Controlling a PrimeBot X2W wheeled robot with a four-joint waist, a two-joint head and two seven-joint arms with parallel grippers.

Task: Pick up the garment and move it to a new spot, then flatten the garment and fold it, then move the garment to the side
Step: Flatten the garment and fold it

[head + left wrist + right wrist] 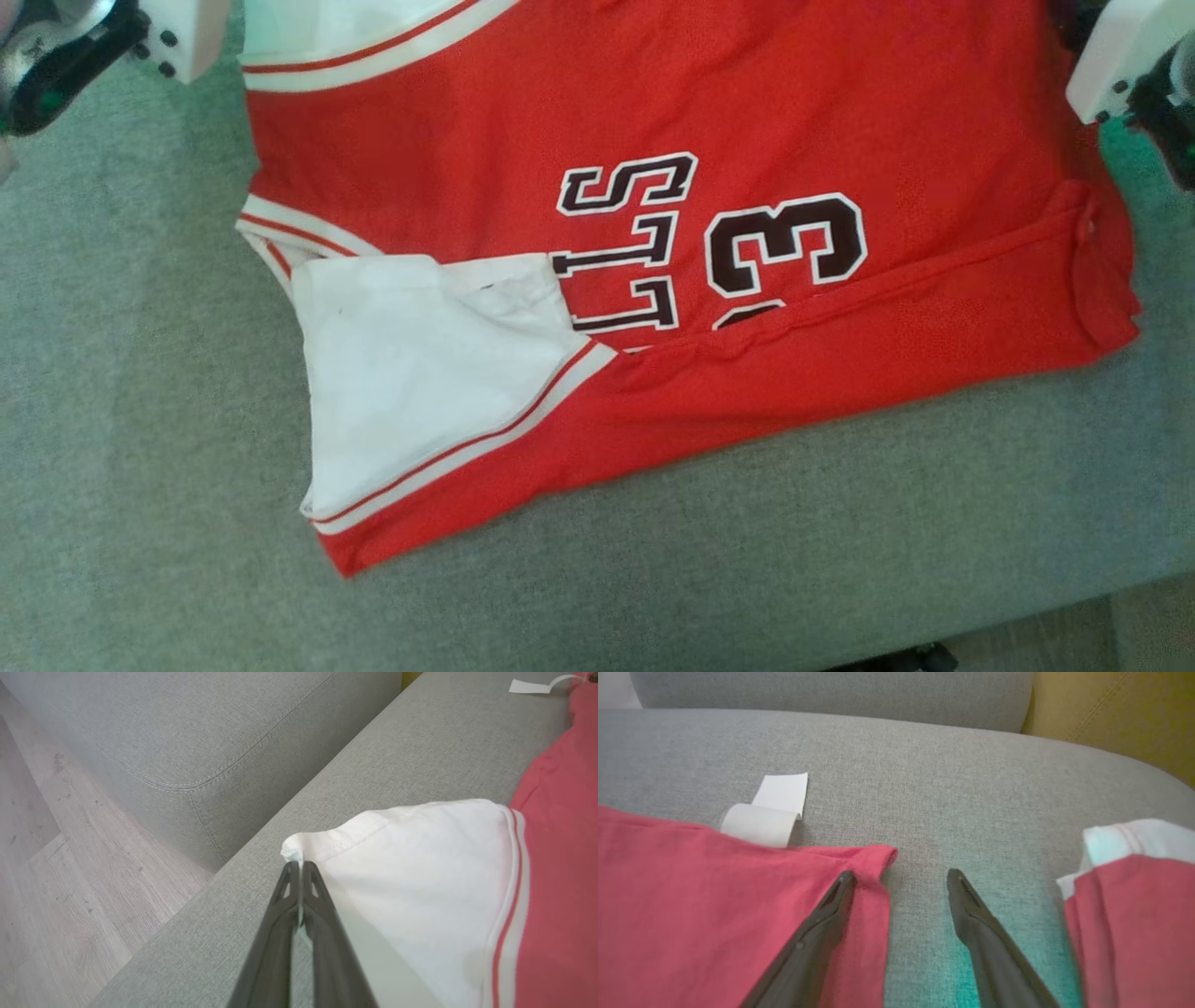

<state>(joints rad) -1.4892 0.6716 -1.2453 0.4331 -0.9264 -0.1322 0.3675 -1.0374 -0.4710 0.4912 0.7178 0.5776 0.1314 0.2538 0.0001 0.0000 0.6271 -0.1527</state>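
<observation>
Where the garment [523, 121] lies: flat on the grey sofa cushion [140, 420], lettering up, partway through folding, as we judge it.
Near flap [794, 373]: laid over the lettering. We should leave it alone and match its width on the far side.
Left tool [299, 865]: pressed together, pinching the white corner [292, 847]. That pinch must be firm.
Right tool [901, 873]: spread, one finger over the red hem corner [878, 856], the other on bare cushion. We should close on the hem before lifting.
Far fold: we would lift both corners level and draw them toward us together.
Tag [766, 812]: lying just beyond the hem. We should mind that it does not bunch.
</observation>
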